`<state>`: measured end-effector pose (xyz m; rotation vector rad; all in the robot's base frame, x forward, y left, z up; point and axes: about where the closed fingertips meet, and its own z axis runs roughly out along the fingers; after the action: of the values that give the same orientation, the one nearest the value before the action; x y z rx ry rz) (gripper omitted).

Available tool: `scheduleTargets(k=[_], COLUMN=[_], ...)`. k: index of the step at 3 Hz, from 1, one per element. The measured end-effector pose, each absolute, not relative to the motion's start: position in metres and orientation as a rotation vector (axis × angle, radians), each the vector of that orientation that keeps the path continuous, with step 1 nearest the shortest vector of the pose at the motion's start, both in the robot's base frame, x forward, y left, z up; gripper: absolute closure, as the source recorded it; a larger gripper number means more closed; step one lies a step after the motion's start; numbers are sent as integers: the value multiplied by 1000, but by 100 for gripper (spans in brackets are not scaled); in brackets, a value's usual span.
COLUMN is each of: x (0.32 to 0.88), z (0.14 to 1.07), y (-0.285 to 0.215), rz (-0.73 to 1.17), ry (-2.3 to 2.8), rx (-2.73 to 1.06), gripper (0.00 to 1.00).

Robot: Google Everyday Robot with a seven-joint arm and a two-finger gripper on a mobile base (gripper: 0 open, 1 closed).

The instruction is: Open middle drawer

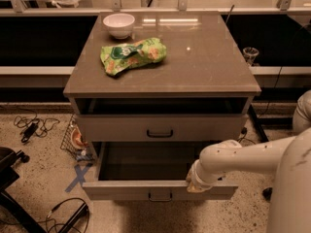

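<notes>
Grey-brown flat middle drawer [121,191] seems mostly out. White robot hand [197,184] rests at its front rim; I cannot tell its grip. Pull straight and slow.

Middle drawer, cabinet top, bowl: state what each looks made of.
The middle drawer: matte grey-taupe panel, probably laminate or painted board; its black handle is likely metal. The cabinet top: smooth and semi-gloss, with light reflections suggesting laminate or stone. The bowl: glossy white, likely ceramic. The gripper sits at the drawer front's top edge, right of the handle.
</notes>
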<state>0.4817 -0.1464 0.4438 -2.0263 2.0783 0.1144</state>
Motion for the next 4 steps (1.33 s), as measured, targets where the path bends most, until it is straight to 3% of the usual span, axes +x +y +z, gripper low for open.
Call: scheduleTargets(k=[3,4], x=[462,442], z=[445,438], y=[-143,-126], rz=[194,356], ry=[2069,1995], rx=[-2087,-2177], gripper=[100,100])
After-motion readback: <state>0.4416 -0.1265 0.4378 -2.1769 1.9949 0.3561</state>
